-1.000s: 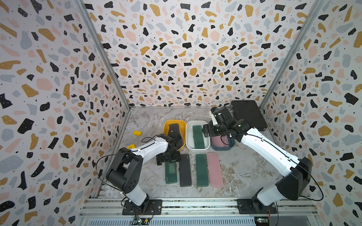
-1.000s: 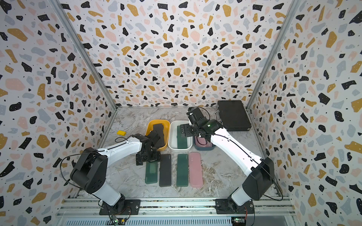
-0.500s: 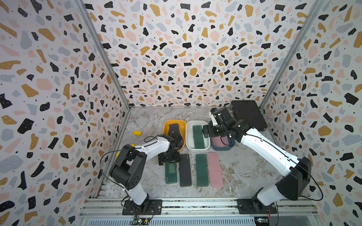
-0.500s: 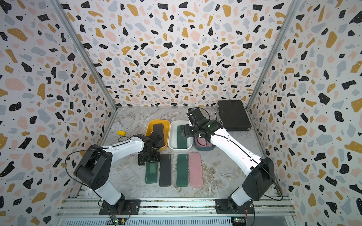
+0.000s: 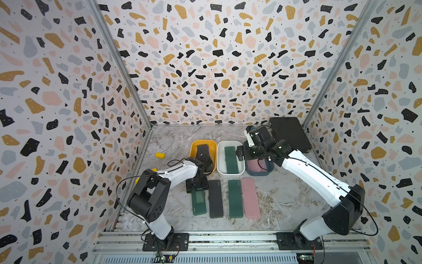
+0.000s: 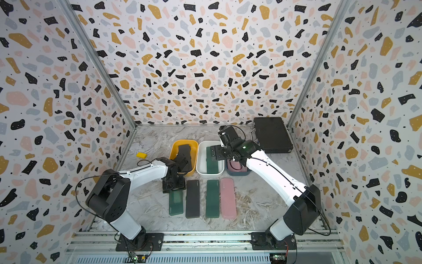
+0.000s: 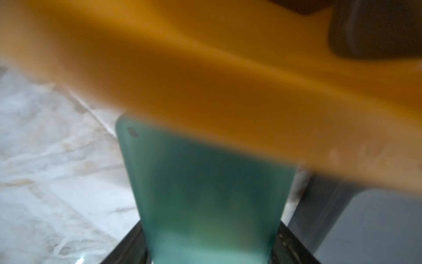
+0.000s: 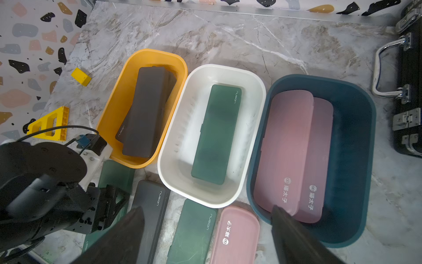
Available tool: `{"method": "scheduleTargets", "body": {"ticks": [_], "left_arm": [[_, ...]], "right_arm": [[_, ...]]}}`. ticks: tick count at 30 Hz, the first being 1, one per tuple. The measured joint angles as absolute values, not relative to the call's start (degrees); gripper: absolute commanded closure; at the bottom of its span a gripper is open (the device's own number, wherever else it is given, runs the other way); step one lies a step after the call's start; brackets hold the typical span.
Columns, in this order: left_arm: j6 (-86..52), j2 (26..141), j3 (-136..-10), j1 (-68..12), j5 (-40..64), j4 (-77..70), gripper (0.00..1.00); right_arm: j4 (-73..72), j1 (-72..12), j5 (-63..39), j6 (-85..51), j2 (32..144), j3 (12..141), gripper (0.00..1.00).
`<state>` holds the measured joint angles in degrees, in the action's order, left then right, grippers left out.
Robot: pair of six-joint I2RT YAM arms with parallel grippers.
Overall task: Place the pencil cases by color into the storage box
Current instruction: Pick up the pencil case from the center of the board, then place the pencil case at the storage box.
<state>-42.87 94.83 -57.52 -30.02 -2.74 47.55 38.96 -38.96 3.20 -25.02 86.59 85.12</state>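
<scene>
My left hand (image 5: 197,188) pinches the green case (image 5: 199,204) across its far end, on the counter (image 5: 285,201) at 6 o'clock from the yellow bin (image 5: 203,141); I judge it light, rigid, slick; right hand (image 8: 205,208) spread.

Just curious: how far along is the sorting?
Done: two black cases in yellow bin, one green case in white bin, two pink cases in blue bin. In hand: left gripper grips the outer green case. Left: loose black case, loose green case, loose pink case.

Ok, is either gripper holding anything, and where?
Left gripper grips the leftmost green pencil case at its end nearest the yellow bin; right gripper holds nothing.
</scene>
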Motion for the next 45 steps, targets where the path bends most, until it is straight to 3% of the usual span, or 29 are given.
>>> {"method": "scheduleTargets", "body": {"ticks": [14, 23, 45], "left_arm": [[-43.2, 81.6, -56.5, -30.1, -3.1, 56.4, 0.36], [-42.4, 79.8, -69.5, -32.1, -3.8, 63.7, 0.36], [-34.9, 110.8, -113.8, -35.2, -3.1, 70.9, 0.36]], "right_arm": [[39.4, -38.9, 2.2, -25.0, 83.6, 85.1, 0.09], [42.0, -37.8, 2.1, -25.0, 81.8, 84.2, 0.09], [46.0, -29.7, -1.0, -23.9, 77.0, 78.3, 0.09]]}}
